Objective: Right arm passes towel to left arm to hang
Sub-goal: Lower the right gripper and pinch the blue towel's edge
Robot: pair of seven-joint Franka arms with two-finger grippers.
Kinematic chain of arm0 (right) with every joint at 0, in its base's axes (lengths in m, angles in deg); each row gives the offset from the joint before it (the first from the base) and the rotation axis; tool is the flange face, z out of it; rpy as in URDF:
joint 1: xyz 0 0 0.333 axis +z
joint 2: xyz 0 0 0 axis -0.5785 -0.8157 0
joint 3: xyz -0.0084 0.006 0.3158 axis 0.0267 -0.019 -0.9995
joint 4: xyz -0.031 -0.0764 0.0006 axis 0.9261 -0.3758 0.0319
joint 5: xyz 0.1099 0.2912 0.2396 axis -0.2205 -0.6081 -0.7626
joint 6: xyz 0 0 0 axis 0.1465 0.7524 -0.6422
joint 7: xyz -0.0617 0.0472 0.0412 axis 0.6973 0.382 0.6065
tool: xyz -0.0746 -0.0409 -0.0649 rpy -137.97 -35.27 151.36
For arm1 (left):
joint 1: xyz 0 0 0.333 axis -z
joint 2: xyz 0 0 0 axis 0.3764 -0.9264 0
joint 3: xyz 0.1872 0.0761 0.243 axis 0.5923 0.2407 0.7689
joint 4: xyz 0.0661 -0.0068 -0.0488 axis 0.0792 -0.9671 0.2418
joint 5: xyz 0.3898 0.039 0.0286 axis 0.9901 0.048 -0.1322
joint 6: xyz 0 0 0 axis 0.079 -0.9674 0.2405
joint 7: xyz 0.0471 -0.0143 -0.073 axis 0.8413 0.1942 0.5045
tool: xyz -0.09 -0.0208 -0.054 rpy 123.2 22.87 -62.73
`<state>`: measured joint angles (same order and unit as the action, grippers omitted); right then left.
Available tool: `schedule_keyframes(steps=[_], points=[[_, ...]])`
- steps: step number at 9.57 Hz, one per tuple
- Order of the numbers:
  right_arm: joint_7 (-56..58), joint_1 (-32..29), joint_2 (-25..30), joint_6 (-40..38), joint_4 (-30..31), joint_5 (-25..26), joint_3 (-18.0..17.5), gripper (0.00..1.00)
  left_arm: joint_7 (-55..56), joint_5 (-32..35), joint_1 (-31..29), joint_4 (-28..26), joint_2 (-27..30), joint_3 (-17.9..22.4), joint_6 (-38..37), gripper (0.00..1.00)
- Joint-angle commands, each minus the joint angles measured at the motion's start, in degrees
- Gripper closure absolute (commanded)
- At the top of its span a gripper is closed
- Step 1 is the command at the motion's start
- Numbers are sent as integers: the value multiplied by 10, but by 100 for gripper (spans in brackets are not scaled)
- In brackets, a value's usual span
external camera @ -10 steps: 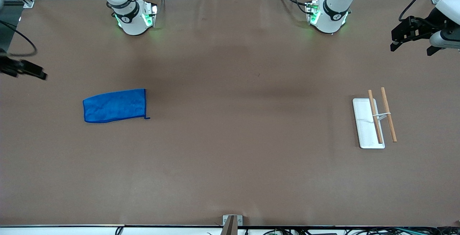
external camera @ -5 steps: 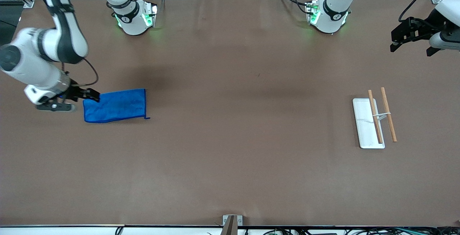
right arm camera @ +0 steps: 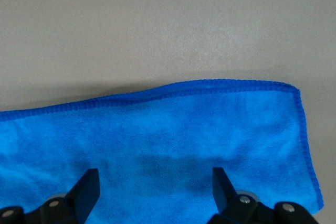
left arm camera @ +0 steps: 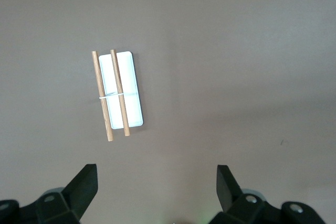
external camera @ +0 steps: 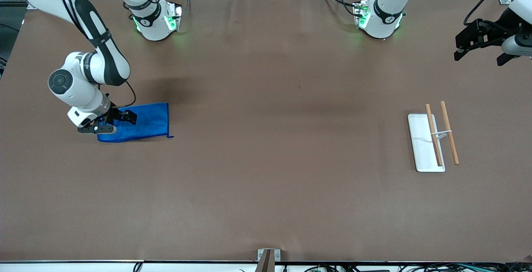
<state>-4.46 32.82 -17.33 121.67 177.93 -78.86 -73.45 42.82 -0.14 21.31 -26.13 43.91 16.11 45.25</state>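
Note:
The towel [external camera: 145, 121] is a bright blue cloth with a darker hem, lying flat on the brown table toward the right arm's end. My right gripper [external camera: 124, 117] hangs low over the part of the towel nearest that end, and the arm hides the cloth edge under it. In the right wrist view the towel [right arm camera: 168, 129] fills the space under the right gripper [right arm camera: 156, 179], whose fingers stand wide open with nothing between them. My left gripper [external camera: 479, 57] waits open in the air at the left arm's end; in its wrist view the left gripper [left arm camera: 157, 174] holds nothing.
A white flat base [external camera: 420, 147] carrying two wooden rods [external camera: 449, 132] lies toward the left arm's end; the left wrist view shows the base [left arm camera: 131, 80] and rods [left arm camera: 102, 98] below. A small metal bracket [external camera: 268, 257] sits at the table's near edge.
The right arm has swung in from the table's end and come down over the towel. The left gripper has barely shifted. The towel has not moved.

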Motion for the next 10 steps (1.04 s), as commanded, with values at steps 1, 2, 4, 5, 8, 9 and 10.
schedule_keyframes(steps=[1,2,4,5,8,9,10], points=[[18,-3,-18,62,27,9,0,12,2,2,-1,1,-14,-2,-13,0],[18,0,-19,60,31,8,0,15,3,2,-1,1,-14,-1,-13,0],[19,-2,-19,63,36,8,0,51,4,2,-2,1,-14,-1,-13,0],[15,-2,-19,63,36,8,-1,82,4,2,-2,1,-14,-1,-13,0],[-13,1,-11,12,25,8,-8,100,4,1,-2,1,-14,-2,-13,0],[-30,0,12,-34,9,7,-30,100,4,1,-2,1,-14,-1,-13,0],[-56,1,37,-125,-29,7,-39,100,4,1,-2,1,-14,-2,-13,0]])
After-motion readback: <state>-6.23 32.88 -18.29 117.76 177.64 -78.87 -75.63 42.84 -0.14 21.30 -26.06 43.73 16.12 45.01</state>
